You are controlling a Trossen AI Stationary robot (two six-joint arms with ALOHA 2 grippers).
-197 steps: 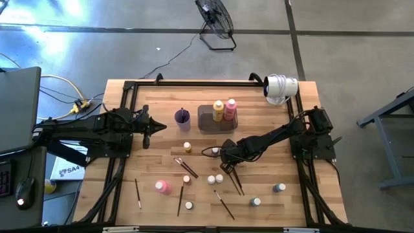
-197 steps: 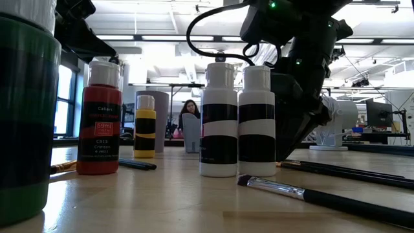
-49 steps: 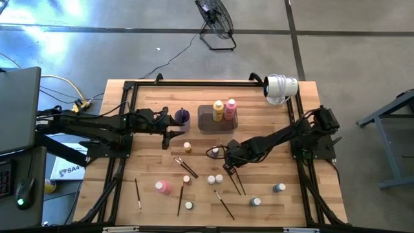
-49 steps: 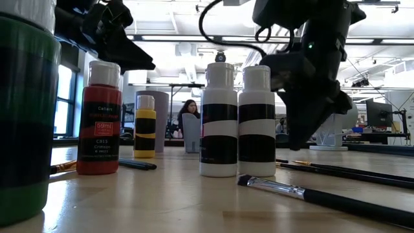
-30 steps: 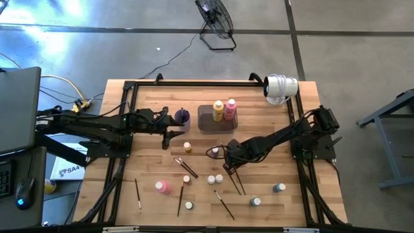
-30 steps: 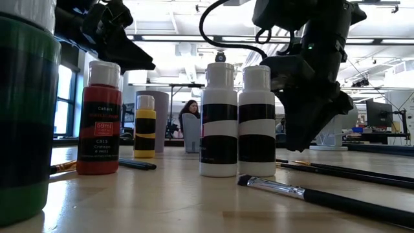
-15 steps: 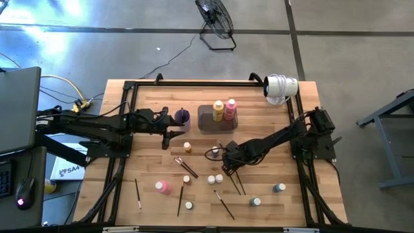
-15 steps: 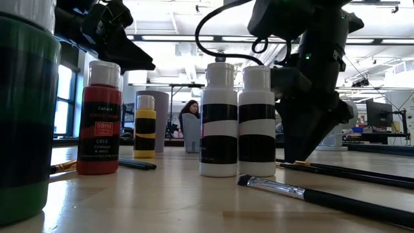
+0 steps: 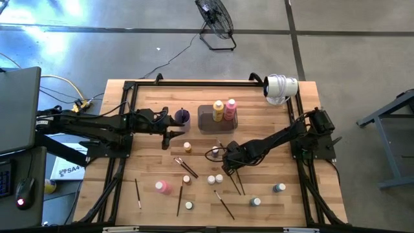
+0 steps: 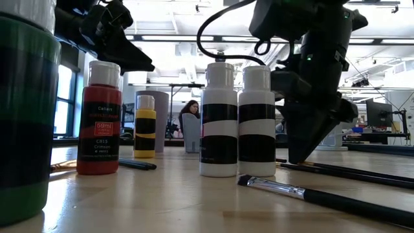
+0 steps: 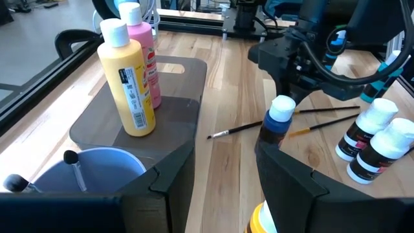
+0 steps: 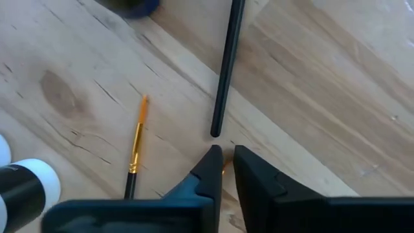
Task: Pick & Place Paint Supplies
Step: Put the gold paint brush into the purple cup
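The right gripper (image 9: 228, 166) has come down to the tabletop among the dark-handled paintbrushes (image 9: 234, 182) near the table's middle, lower than a second ago. Its fingers (image 12: 213, 165) have drawn nearly together, with only a narrow slit between them; whether they pinch a brush cannot be told. A black brush handle (image 12: 225, 68) lies just beyond the tips. The left gripper (image 9: 169, 134) has moved sideways, hovering spread apart beside the purple cup (image 9: 182, 117). The yellow bottle (image 9: 218, 110) and pink bottle (image 9: 231, 107) stand in the grey tray (image 9: 206, 123).
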